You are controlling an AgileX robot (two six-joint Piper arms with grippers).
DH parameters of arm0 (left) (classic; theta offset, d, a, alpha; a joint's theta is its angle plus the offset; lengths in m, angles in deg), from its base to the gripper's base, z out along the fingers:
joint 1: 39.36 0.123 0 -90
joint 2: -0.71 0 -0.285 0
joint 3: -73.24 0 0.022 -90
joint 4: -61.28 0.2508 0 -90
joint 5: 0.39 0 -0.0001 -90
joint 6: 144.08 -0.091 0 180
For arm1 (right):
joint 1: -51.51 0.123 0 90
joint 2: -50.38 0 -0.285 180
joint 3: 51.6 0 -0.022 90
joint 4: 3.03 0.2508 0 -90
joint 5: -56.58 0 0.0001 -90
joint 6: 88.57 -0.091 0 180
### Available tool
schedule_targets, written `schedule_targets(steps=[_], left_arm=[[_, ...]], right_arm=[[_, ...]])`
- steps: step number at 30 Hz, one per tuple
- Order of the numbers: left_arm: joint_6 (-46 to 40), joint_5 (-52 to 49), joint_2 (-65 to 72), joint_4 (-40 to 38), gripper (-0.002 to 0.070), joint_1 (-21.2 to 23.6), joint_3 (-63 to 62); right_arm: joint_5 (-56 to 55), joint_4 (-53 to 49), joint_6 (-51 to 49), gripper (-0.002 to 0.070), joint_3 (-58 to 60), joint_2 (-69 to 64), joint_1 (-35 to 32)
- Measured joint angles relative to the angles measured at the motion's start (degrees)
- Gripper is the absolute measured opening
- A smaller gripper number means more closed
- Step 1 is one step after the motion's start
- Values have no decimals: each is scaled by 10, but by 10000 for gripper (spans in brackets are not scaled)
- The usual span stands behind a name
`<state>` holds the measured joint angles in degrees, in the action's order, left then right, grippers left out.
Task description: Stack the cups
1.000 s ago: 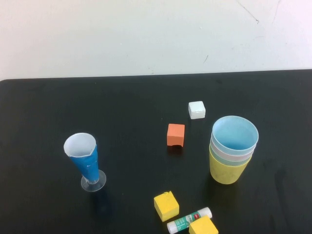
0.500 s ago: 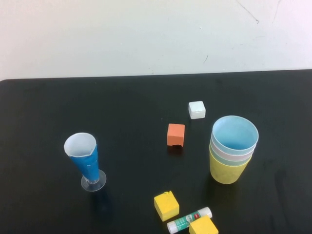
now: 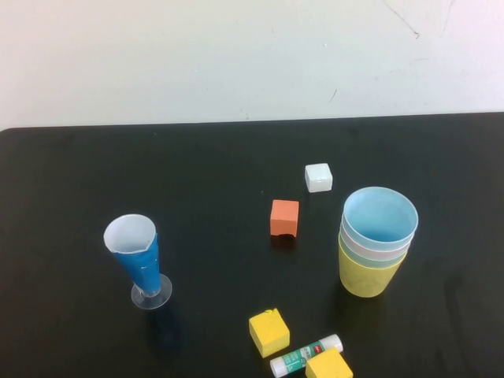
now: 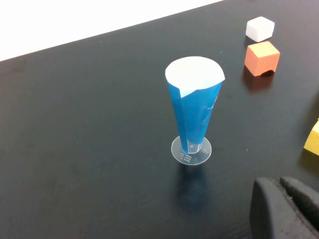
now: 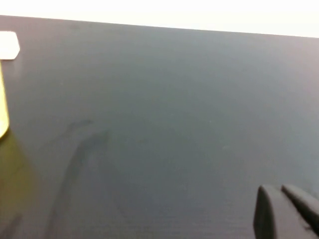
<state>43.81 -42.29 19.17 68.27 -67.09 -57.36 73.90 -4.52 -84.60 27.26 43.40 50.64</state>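
Observation:
The four cups stand nested in one stack (image 3: pixel 376 242) at the right of the black table: light blue (image 3: pixel 379 216) on top, then pink, green and yellow (image 3: pixel 366 277) at the bottom. The yellow cup's edge shows in the right wrist view (image 5: pixel 3 109). Neither arm shows in the high view. My left gripper (image 4: pixel 280 188) is shut and empty, high over the table near the tall blue-and-white conical cup. My right gripper (image 5: pixel 280 195) is shut and empty over bare table, to the right of the stack.
A tall blue-and-white conical cup on a clear foot (image 3: pixel 138 256) (image 4: pixel 193 110) stands at the left. An orange block (image 3: pixel 284 217) and a white block (image 3: pixel 318 177) lie mid-table, two yellow blocks (image 3: pixel 268 331) (image 3: pixel 328 366) and a glue stick (image 3: pixel 305 355) at the near edge.

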Motion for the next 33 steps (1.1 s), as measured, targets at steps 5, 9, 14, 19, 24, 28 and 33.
schedule_targets(steps=[5,9,14,19,24,28,33], left_arm=[[0,0,0,0,-2,0,0],[0,0,0,0,-2,0,0],[0,0,0,0,-2,0,0],[0,0,0,0,-2,0,0],[2,0,0,0,-2,0,0],[2,0,0,0,-2,0,0],[2,5,-1,0,-2,0,5]], right_arm=[[17,-37,-55,-1,-1,0,7],[19,-41,-69,-1,-1,0,7],[21,-42,-72,-1,-2,0,7],[21,-43,-72,-1,-2,0,7],[21,-43,-72,-1,-2,0,7],[21,-44,-72,-1,-2,0,7],[21,-44,-80,-1,-2,0,7]])
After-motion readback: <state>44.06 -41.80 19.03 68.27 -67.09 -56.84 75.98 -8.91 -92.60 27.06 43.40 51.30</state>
